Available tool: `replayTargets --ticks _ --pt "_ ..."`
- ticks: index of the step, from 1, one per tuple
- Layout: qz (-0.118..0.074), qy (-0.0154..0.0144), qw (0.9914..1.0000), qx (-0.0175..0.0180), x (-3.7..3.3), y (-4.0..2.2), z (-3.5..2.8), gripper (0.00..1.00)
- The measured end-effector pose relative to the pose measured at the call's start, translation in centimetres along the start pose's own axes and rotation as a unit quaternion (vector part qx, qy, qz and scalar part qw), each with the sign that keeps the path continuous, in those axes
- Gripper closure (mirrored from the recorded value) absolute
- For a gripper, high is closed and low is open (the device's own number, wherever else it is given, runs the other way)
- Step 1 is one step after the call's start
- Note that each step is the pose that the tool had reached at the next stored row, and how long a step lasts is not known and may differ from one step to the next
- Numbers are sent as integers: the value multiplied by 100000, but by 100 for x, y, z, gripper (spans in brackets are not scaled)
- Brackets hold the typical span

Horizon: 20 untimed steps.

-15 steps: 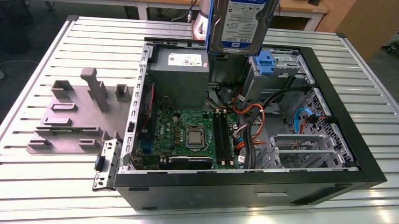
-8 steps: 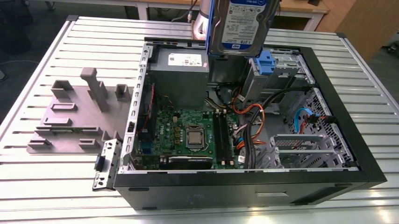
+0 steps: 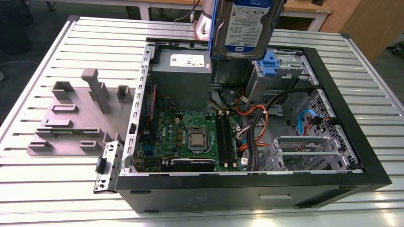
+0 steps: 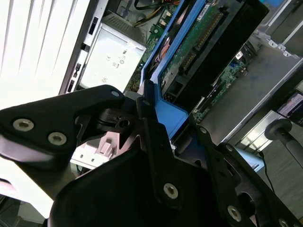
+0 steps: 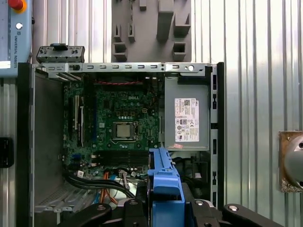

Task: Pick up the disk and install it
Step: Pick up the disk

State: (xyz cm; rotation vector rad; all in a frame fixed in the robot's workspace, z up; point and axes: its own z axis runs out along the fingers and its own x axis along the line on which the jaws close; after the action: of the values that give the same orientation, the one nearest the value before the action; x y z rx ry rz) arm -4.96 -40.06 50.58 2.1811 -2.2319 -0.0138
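The disk, a silver drive with a blue-and-white label in a blue carrier, hangs upright in the air over the far side of the open computer case. It sits above the grey power supply and the drive bay with a blue latch. In the second wrist view my gripper is shut on the carrier's blue end, with the disk's circuit-board side beyond it. In the first wrist view the carrier edge rises between the black fingers of my gripper, above the case interior.
The case lies on its side on a slatted metal table, with motherboard, orange and blue cables and a metal cage inside. A grey fixture plate with upright blocks lies at the exterior view's left.
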Motion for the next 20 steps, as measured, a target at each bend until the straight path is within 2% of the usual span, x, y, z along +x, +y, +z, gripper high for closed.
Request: replayTargets --ticks 20 --pt "-1 1 100000 0 96 -2 2 64"
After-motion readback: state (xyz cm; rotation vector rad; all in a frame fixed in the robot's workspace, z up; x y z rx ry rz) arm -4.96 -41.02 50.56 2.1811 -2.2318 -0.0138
